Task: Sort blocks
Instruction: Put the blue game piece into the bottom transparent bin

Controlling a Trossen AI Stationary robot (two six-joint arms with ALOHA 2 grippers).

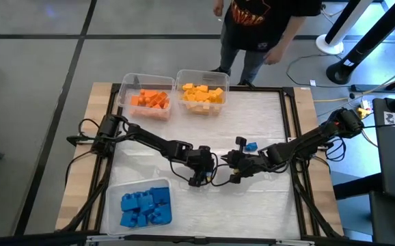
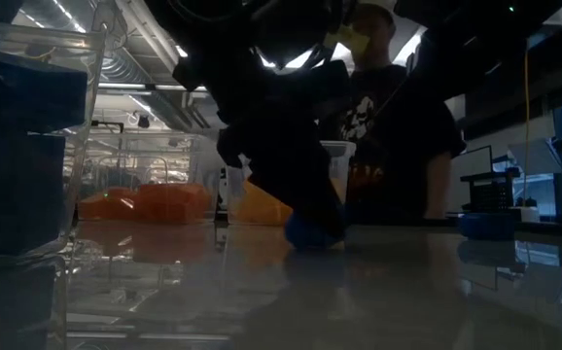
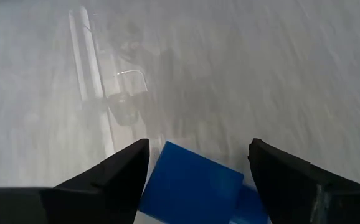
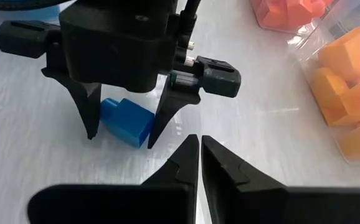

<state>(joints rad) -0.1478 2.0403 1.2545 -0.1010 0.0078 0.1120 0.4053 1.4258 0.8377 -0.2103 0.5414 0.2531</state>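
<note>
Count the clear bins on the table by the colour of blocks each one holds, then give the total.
Orange-block bin: 1
Yellow-block bin: 1
Blue-block bin: 1
Total: 3 bins

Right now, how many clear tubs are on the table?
3. Two sit side by side at the table edge nearest the person: the orange-block tub and the yellow-block tub. The blue-block tub is at the opposite edge, on the left arm's side. None seems hidden.
</note>
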